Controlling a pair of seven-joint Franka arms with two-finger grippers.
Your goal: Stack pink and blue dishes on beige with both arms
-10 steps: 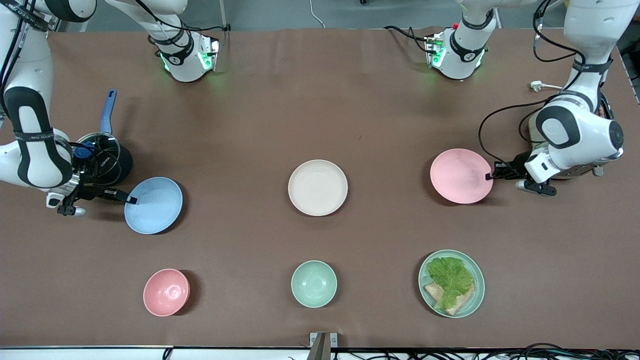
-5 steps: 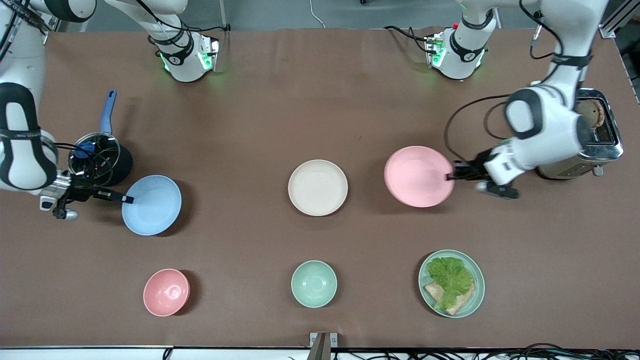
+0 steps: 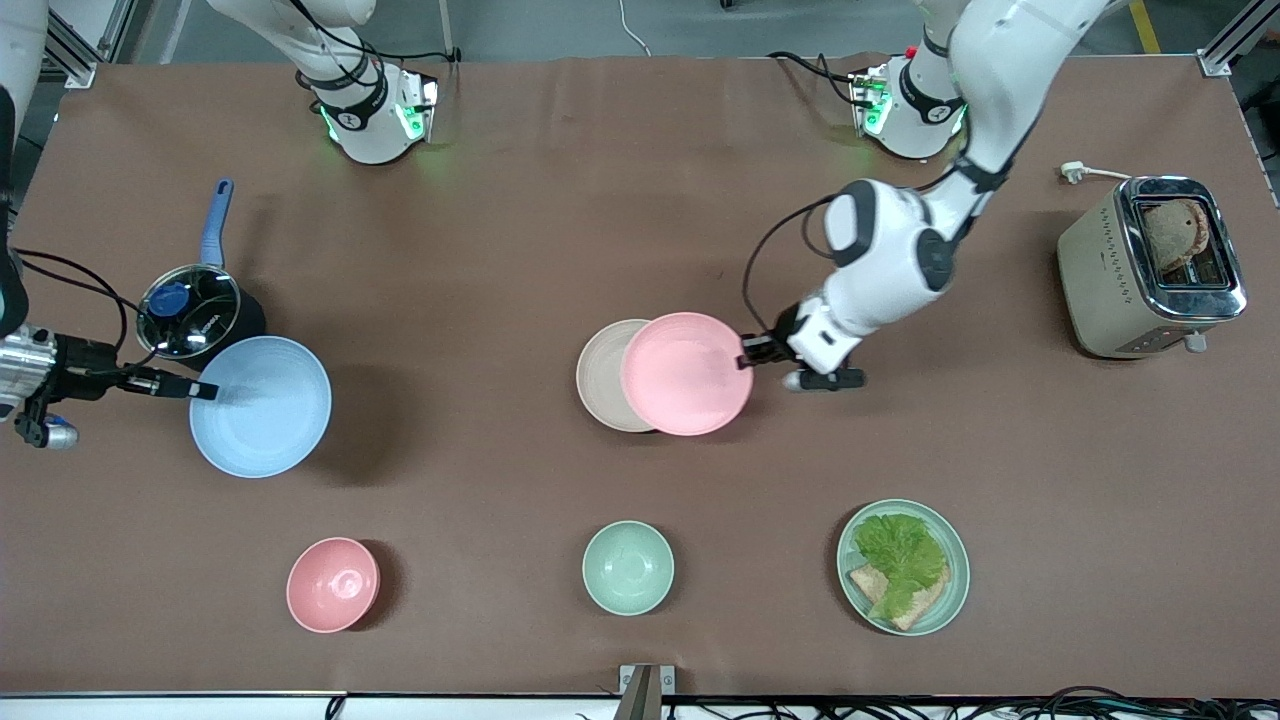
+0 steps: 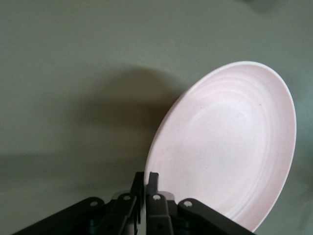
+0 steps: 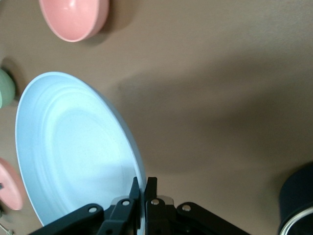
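Front cam high, facing my arms' bases, whole table [image 3: 640, 200] in view. Wrist cams close, looking down past fingers; right shares pink bowl [image 3: 333, 584] [image 5: 73, 17] w/ front.

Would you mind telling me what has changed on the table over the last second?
The left gripper, shut on the pink plate, carried it from the left arm's end to partly over the beige plate. The right gripper, shut on the blue plate, lifted it and drew it slightly toward the right arm's end. The bowls, lettuce plate and pot stayed put.
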